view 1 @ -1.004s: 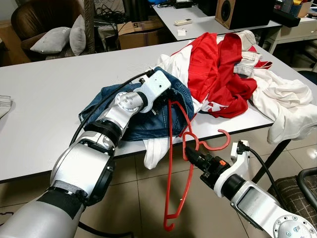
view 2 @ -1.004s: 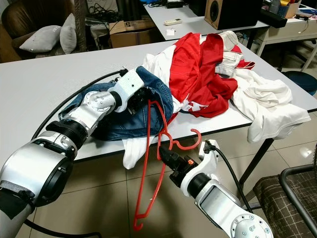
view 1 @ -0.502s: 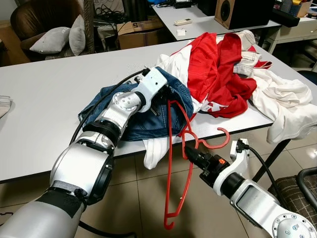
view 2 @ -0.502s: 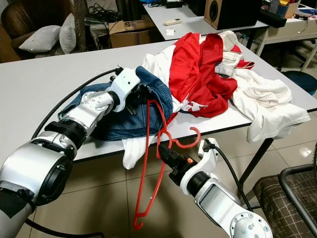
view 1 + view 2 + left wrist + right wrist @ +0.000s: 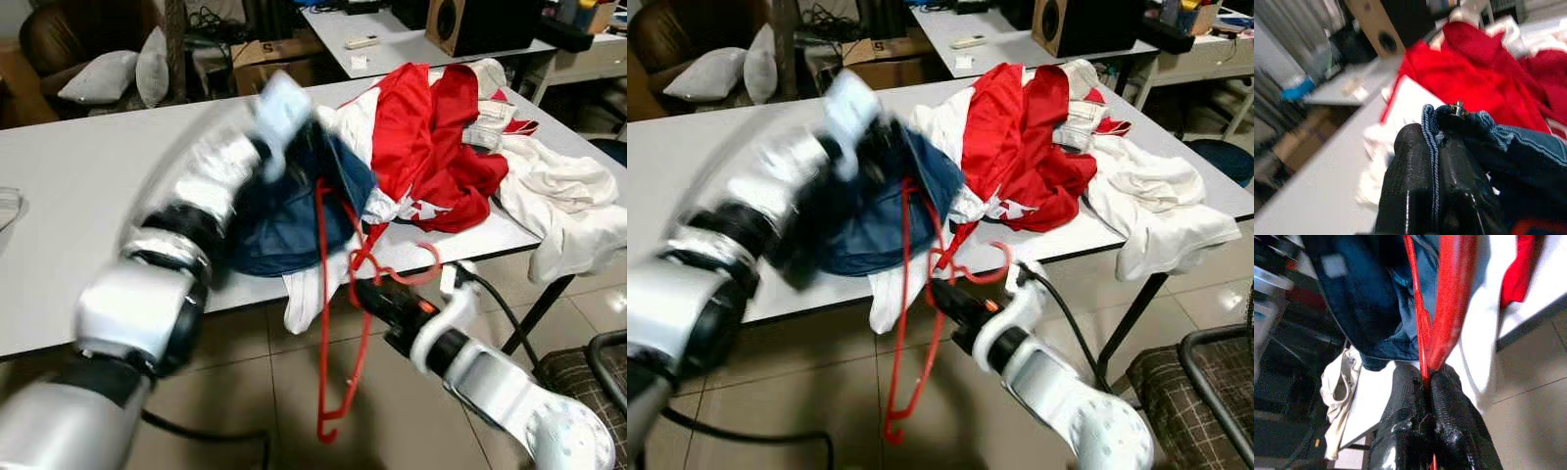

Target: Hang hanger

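A red plastic hanger [image 5: 324, 323] hangs off the front edge of the white table [image 5: 78, 196], its hook [image 5: 427, 266] pointing right. My right gripper [image 5: 362, 287] is below the table edge and shut on the hanger's neck; in the right wrist view the fingers [image 5: 1447, 396] pinch the red hanger [image 5: 1449, 298]. My left arm is raised and blurred over the table, its gripper [image 5: 1434, 147] shut on the hem of a blue denim garment [image 5: 289, 211]. The denim [image 5: 1508, 147] is lifted into a peak, and the hanger's upper end [image 5: 319, 186] lies against it.
A heap of red clothes [image 5: 436, 147] and white clothes [image 5: 563, 191] covers the table's right half. A checked chair [image 5: 588, 377] stands at the lower right. Behind are a second table with a speaker [image 5: 460, 24] and a sofa with grey cushions [image 5: 98, 73].
My left arm has swung up and back fast, pulling the denim higher off the table. The right gripper and hanger have shifted slightly left and up.
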Robot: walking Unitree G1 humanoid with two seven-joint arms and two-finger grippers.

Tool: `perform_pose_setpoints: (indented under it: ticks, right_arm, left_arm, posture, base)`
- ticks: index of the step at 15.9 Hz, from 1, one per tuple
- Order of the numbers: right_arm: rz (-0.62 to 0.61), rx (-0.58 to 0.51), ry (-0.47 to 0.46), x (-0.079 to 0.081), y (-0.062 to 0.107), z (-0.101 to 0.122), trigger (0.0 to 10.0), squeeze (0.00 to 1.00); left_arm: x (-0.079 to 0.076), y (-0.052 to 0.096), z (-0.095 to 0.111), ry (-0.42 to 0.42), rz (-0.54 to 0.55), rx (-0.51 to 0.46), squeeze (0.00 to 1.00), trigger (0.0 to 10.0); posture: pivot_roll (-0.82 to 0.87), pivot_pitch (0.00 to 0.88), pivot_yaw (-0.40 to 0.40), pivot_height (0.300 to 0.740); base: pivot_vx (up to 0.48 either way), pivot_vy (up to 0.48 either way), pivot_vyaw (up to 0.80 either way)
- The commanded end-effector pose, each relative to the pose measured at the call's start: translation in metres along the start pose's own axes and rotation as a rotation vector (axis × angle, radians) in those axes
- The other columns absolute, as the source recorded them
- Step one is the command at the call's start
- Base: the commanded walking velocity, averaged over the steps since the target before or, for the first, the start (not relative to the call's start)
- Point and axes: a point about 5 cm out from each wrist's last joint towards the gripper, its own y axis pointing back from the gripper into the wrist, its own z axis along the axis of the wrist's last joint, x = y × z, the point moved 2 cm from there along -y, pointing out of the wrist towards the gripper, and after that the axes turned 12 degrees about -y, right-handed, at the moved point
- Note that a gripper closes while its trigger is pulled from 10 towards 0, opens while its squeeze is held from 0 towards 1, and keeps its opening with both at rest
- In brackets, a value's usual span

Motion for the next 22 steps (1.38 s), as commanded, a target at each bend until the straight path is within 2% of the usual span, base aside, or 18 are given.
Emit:
perform_pose_setpoints:
  ticks: [1,3,4,6,9,10,12,15,16,17,18,20,22]
  right_arm:
    - [-0.013,-0.016,0.009,0.002,-0.011,0.007,10.0,0.0]
    - [-0.007,-0.04,-0.002,0.006,-0.022,0.018,10.0,0.0]
    - [-0.007,-0.04,-0.002,0.006,-0.022,0.018,10.0,0.0]
    - [0.074,-0.077,-0.072,0.032,-0.044,0.04,10.0,0.0]
    - [0.159,-0.105,-0.07,0.056,-0.048,0.054,10.0,0.0]
    - [0.183,-0.105,-0.073,0.06,-0.048,0.055,10.0,0.0]
    - [0.107,-0.055,-0.084,0.044,-0.055,0.045,10.0,0.0]
    - [0.084,-0.031,-0.115,0.036,-0.059,0.038,10.0,0.0]
    - [0.104,-0.018,-0.087,0.039,-0.063,0.038,10.0,0.0]
    - [0.143,-0.03,-0.059,0.045,-0.066,0.044,10.0,0.0]
    - [0.203,-0.065,-0.036,0.055,-0.07,0.054,10.0,0.0]
    - [0.282,-0.175,0.017,0.068,-0.072,0.077,10.0,0.0]
    - [0.328,-0.246,0.046,0.078,-0.072,0.09,10.0,0.0]
  left_arm:
    - [0.02,0.007,0.015,-0.072,0.01,-0.049,0.0,0.0]
    - [0.037,0.019,0.016,-0.135,0.031,-0.053,0.0,0.0]
    - [0.037,0.019,0.016,-0.135,0.031,-0.053,0.0,0.0]
    - [0.058,0.05,-0.009,-0.263,0.069,0.066,0.0,0.0]
    - [0.07,0.078,-0.023,-0.291,0.109,0.125,0.0,0.0]
    - [0.069,0.087,-0.025,-0.285,0.107,0.134,0.0,0.0]
    - [0.046,0.096,-0.028,-0.242,0.034,0.13,0.0,0.0]
    - [0.017,0.092,-0.011,-0.101,-0.054,0.03,0.0,0.0]
    - [0.001,0.092,-0.003,-0.043,-0.121,-0.005,0.0,0.0]
    - [-0.005,0.094,-0.005,-0.026,-0.165,0.006,0.0,0.0]
    - [-0.01,0.099,-0.012,-0.025,-0.201,0.047,0.0,0.0]
    - [-0.007,0.106,-0.02,-0.035,-0.213,0.104,0.0,0.0]
    - [-0.004,0.11,-0.021,-0.024,-0.232,0.121,0.0,0.0]
  posture:
    - [-0.06,0.0,0.057,0.74]
    - [-0.04,0.0,0.033,0.74]
    - [-0.04,0.0,0.033,0.74]
    - [0.0,0.0,-0.006,0.74]
    - [0.02,0.0,-0.035,0.74]
    - [0.02,0.0,-0.041,0.74]
    - [0.03,0.0,-0.053,0.74]
    - [0.04,0.0,-0.052,0.74]
    - [0.04,0.0,-0.047,0.74]
    - [0.05,0.0,-0.044,0.74]
    - [0.05,0.0,-0.04,0.74]
    - [0.06,0.0,-0.034,0.74]
    - [0.07,0.0,-0.03,0.74]
  base:
    - [0.0,0.0,0.0]
    - [0.0,0.0,0.0]
    - [0.0,0.0,0.0]
    - [0.0,0.0,0.0]
    - [0.0,0.0,0.0]
    - [0.0,0.0,0.0]
    - [0.0,0.0,0.0]
    - [0.0,0.0,0.0]
    - [0.0,0.0,0.0]
    - [0.0,0.0,0.0]
    - [0.0,0.0,0.0]
    - [0.0,0.0,0.0]
    - [0.0,0.0,0.0]
